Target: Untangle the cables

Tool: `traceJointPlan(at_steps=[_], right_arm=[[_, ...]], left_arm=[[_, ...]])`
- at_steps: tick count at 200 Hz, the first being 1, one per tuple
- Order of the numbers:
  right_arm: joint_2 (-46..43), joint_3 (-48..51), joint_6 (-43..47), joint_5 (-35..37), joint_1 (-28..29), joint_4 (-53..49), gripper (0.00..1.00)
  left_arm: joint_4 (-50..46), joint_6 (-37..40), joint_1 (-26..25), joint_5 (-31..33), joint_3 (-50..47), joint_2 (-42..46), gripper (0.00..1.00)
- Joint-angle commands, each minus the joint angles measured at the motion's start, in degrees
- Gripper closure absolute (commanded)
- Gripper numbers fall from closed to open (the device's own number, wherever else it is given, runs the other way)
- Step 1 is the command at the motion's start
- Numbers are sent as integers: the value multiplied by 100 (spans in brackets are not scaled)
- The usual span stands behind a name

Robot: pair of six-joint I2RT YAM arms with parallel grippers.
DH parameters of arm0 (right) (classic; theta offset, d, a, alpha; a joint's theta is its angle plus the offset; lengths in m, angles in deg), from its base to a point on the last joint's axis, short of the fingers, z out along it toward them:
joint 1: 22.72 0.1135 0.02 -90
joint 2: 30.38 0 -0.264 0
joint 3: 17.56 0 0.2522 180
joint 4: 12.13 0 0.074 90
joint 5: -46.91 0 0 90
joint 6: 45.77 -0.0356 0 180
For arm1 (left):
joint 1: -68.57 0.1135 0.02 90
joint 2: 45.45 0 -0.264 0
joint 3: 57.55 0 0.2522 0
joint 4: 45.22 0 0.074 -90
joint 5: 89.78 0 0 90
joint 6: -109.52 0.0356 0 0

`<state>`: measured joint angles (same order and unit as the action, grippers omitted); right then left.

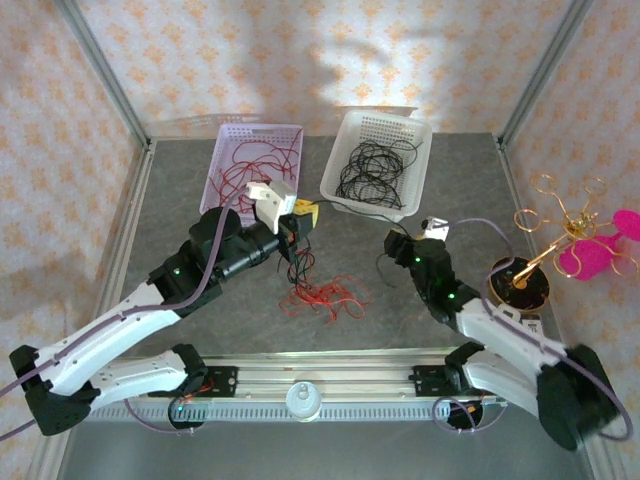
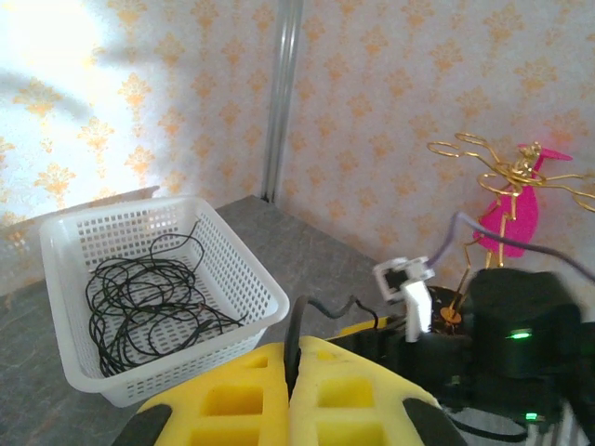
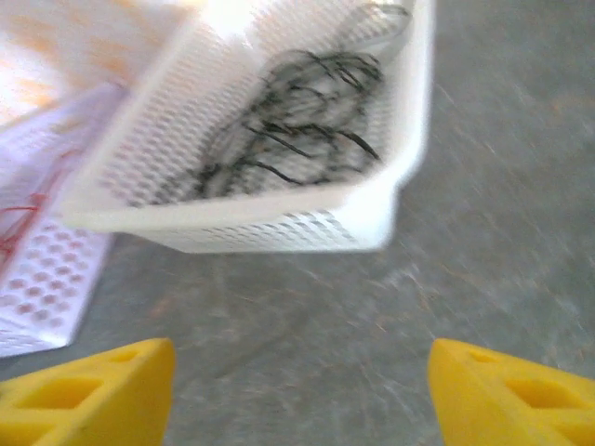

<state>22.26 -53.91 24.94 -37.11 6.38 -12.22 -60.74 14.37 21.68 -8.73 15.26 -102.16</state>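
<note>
- The cables (image 1: 322, 296) are lying in three places. A loose red bunch is sitting on the grey table (image 1: 470, 200), near the middle and just on the near side of the left gripper (image 1: 303, 222).
- More red wires (image 1: 250, 165) are resting in the lilac basket (image 1: 260, 128) at the far left.
- Curly black wires (image 1: 368, 172) are filling the white basket (image 1: 372, 205) beside it on the right.
- The left gripper's yellow fingers (image 2: 232, 400) are pressing together on a single black strand (image 2: 296, 321). From above, that strand (image 1: 296, 262) is hanging down towards the red bunch.
- The right gripper (image 1: 393, 245) is hovering over bare table, near the white basket's near edge. In its own wrist view its yellow fingertips (image 3: 93, 390) are standing wide apart and gripping nothing.
- A gold wire stand (image 1: 555, 225) and a pink object (image 1: 600, 250) are sitting at the far right.
</note>
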Motion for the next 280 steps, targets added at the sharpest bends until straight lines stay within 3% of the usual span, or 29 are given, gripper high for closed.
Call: traceJointPlan(at_steps=[1,28,42,60,104,127,177,206,232,254,268,280], right_arm=[[-620,-285,605,-841,50,-533,22],[-1082,-504,741,-1618,70,-841,17],[-1203,-541,817,-2475,107,-648,20],[-1160,-720,728,-3003,259,-502,23],[-761,-869,852,-3756,1035,221,24],[-195,-906,867,-3548,1544,631,24],[948,-622,863,-3292,2091,2913,23],[1786,-888,1081,-2837,2179,3389,23],[2249,-934,836,-1720,2187,3480,28],[2536,-714,818,-1644,2187,3791,30],[2744,-721,785,-1749,2187,3687,35],[2915,-796,724,-1785,2187,3450,49]], left_arm=[[535,-332,-39,306,-15,-140,100],[880,-802,-39,778,-264,-190,100],[1046,-1114,-39,1083,-456,-174,100],[1169,-1403,-39,1238,-634,-191,100],[1604,-2101,-39,1417,-992,-165,100],[1772,-2317,-40,1407,-1098,-156,100],[1882,-2620,-39,1399,-1119,-165,100],[1953,-2739,-40,1304,-1079,-107,100],[2032,-2809,-44,1171,-1018,-14,100],[2188,-3055,-39,1078,-994,126,100],[2215,-3085,-39,1047,-910,190,100],[2190,-3082,-39,980,-800,198,100]])
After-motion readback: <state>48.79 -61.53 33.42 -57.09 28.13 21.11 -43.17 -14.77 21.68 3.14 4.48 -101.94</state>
